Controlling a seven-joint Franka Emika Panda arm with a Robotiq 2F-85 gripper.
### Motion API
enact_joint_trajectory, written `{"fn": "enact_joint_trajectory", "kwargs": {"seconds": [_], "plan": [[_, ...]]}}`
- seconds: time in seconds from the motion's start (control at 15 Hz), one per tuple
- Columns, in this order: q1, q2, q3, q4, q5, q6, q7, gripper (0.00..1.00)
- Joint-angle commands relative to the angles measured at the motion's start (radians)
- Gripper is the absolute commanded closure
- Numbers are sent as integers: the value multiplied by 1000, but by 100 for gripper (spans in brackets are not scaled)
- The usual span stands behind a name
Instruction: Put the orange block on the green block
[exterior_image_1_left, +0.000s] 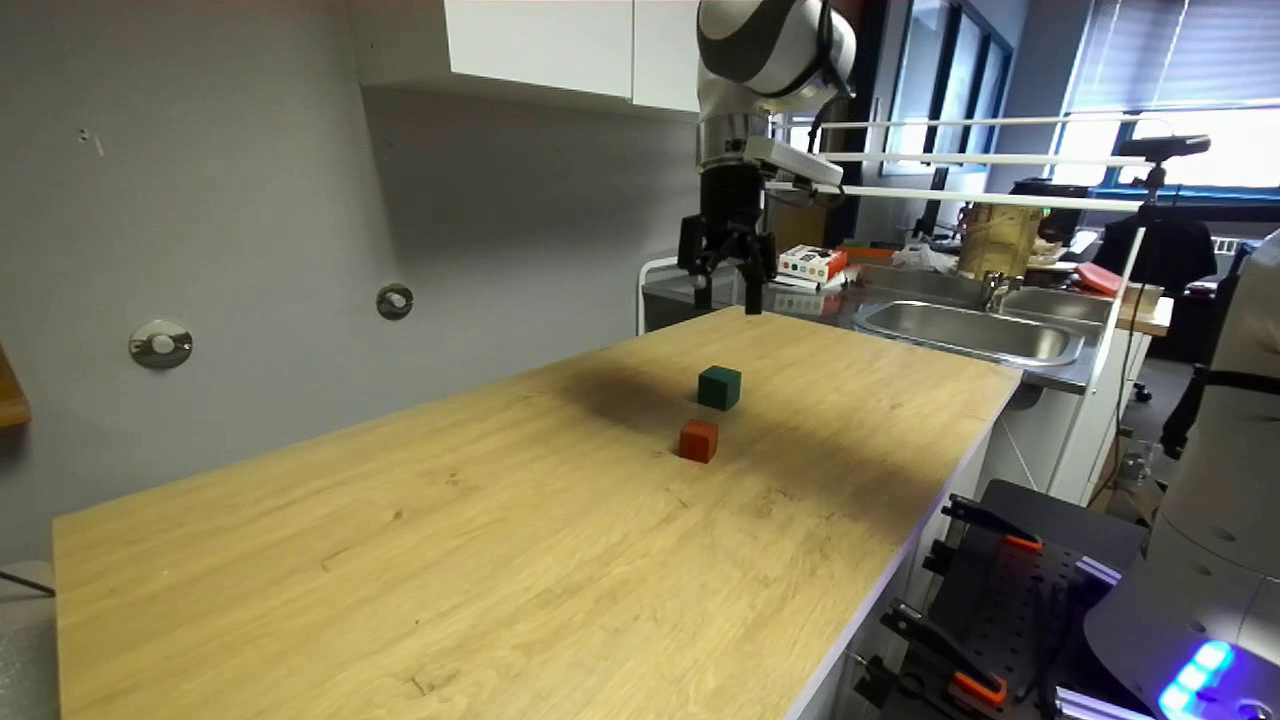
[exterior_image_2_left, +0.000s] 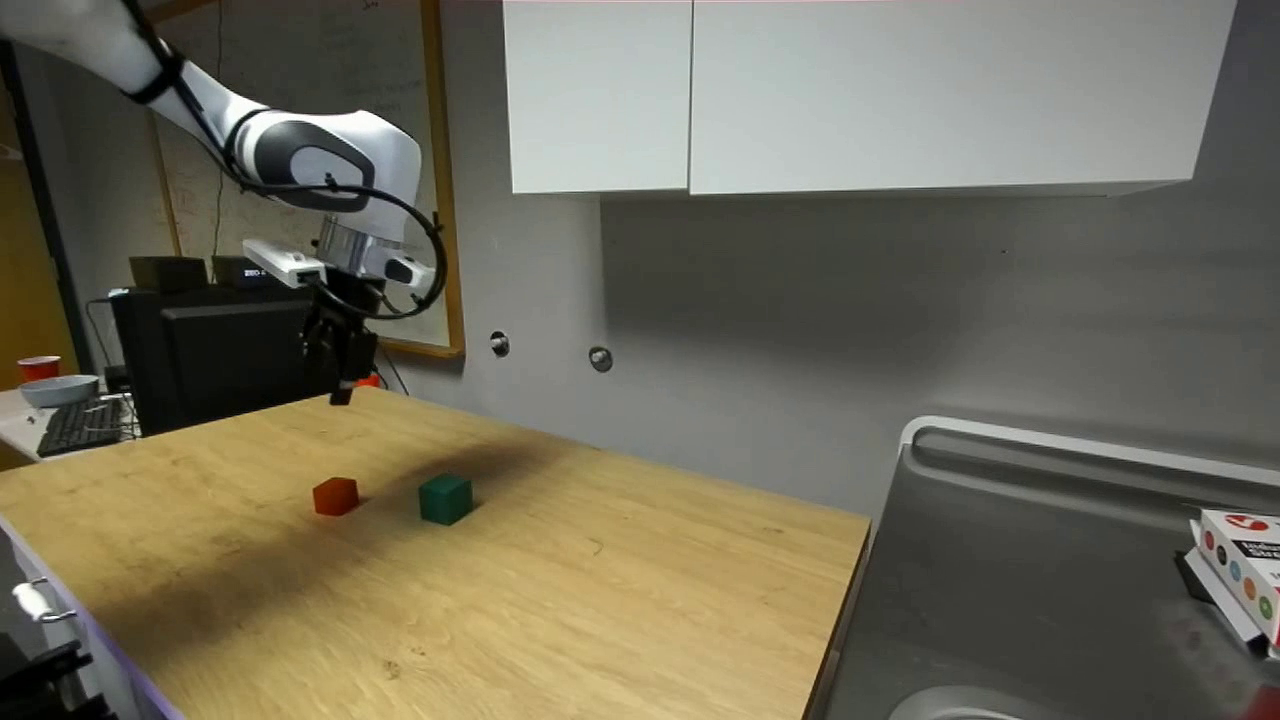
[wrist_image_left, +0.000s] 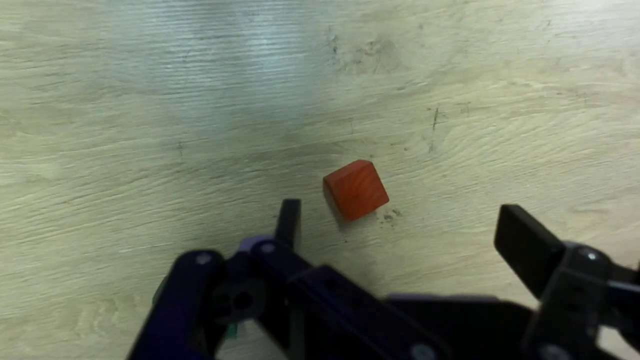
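Observation:
The orange block is a small red-orange cube on the wooden table; it also shows in an exterior view and in the wrist view. The green block is a dark green cube standing close to it, apart; it also shows in an exterior view. In the wrist view the green block is nearly all hidden behind the left finger. My gripper is open and empty, well above the table. In the wrist view the orange block lies beyond the fingertips, nearer the left finger.
The wooden table runs along a grey wall, with white cupboards above. A metal sink counter and a cardboard box lie past its end. A monitor stands behind it.

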Motion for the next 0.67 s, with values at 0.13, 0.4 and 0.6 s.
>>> {"fn": "enact_joint_trajectory", "kwargs": {"seconds": [0.13, 0.4, 0.6], "plan": [[-21, 221, 30, 168, 39, -17, 107, 0], [-29, 317, 33, 220, 99, 1, 184, 0], [-32, 361, 32, 225, 154, 42, 243, 0]]}}
